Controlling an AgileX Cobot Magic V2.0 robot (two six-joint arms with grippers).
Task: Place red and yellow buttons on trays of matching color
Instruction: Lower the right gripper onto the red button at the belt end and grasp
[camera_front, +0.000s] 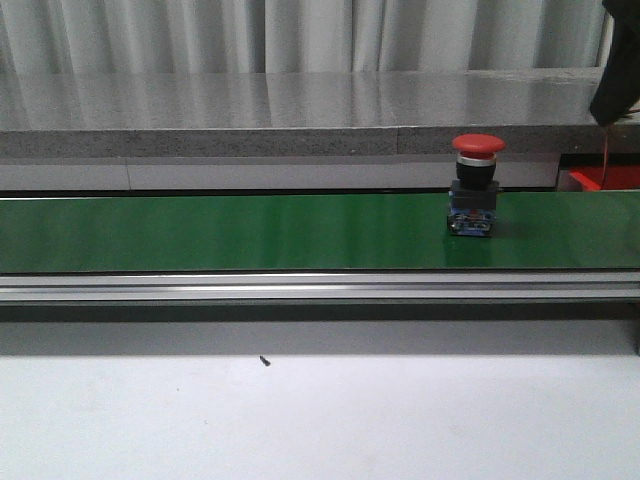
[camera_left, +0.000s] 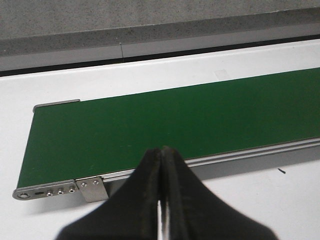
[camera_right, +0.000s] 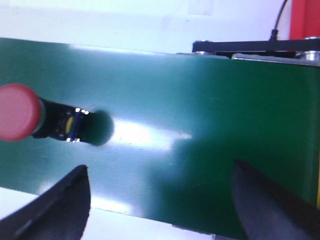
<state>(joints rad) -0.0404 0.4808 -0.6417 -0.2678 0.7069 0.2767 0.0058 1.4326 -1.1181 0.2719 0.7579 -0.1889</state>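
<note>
A red mushroom-headed push button (camera_front: 474, 184) on a black and blue body is seen standing upright on the long green conveyor belt (camera_front: 250, 232), towards its right end; a bright red plastic tray (camera_front: 606, 178) is glimpsed beyond the belt at the far right, apart from the button; the left gripper (camera_left: 162, 165) is held with its black fingers pressed together over the belt's near edge, nothing between them; the right gripper (camera_right: 160, 192) is spread wide above the belt, the button beside it, untouched.
</note>
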